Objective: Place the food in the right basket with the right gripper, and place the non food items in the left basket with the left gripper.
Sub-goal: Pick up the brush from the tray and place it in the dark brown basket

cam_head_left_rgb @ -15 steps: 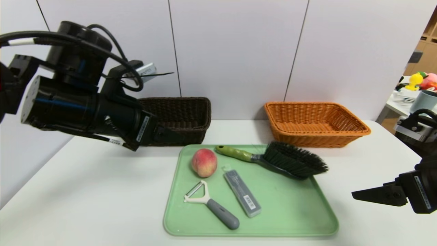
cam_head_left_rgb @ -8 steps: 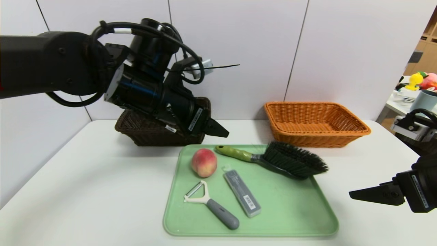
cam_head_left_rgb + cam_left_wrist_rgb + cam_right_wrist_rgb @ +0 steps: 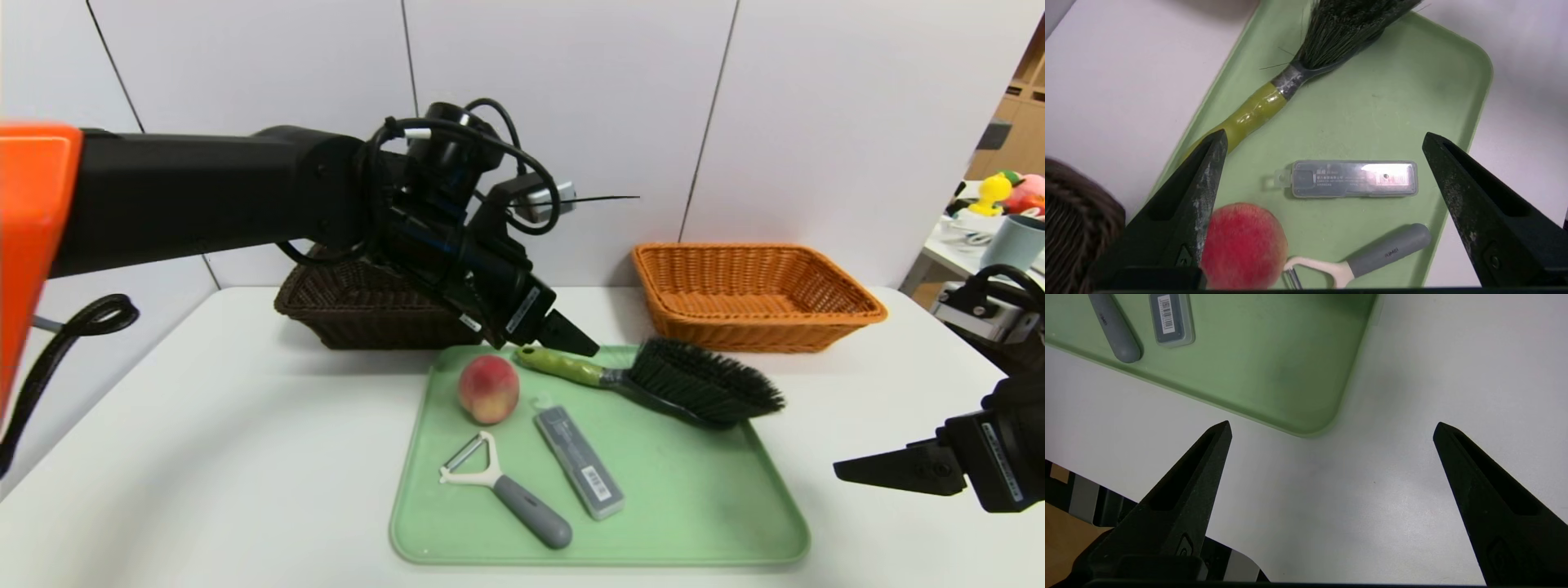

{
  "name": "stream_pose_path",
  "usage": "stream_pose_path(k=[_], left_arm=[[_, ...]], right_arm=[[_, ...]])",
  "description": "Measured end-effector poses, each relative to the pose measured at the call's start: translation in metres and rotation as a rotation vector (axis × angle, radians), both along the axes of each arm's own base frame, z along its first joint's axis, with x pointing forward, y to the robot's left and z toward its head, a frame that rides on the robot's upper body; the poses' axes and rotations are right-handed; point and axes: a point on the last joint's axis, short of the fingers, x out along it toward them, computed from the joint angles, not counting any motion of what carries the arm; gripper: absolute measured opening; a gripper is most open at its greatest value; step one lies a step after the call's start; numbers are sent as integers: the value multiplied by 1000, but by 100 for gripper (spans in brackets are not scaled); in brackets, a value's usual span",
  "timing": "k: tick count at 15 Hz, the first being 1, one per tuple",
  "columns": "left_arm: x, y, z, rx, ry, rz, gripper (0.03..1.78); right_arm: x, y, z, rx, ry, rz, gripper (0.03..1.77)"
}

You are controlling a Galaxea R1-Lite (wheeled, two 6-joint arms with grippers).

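Left gripper (image 3: 1325, 132): wide open with nothing in it, up over the back part of the green tray (image 3: 686, 498), near the brush's green handle
Right gripper (image 3: 1333, 423): wide open and holding nothing, over the white table (image 3: 204, 425) by the tray's near right corner
Peach (image 3: 488, 389): pink-red with some yellow, on the tray at the back left
Bristle brush (image 3: 706, 385): lying along the back of the tray, black bristles poking past the right edge
Y-peeler (image 3: 526, 506): white head and grey handle, on the tray in front of the peach
Writing on the peeler: looks like "RIMEI" on the handle
Slim plastic case (image 3: 578, 461): see-through grey, on the tray between the brush and the peeler
Writing on the case: a white barcode sticker at one end and Chinese words too tiny to read
Dark brown wicker basket (image 3: 384, 322): behind the tray on the left, partly hidden by the left arm
Orange wicker basket (image 3: 755, 327): behind the tray on the right, with nothing inside
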Motion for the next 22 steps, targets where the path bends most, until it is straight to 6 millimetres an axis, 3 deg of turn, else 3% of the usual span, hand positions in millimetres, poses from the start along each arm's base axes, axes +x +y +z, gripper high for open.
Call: stream_pose_path(k=[9,15,22], left_arm=[[35,-21,-47,15,-118,-268,169],[51,-33,-73,75,-158,-206,169],[55,-42,-92,127,-97,-107,169]], right_arm=[[-5,0,-10,11,40,10,171],[-9,-1,-13,24,52,18,171],[-10,-1,-14,28,55,20,171]])
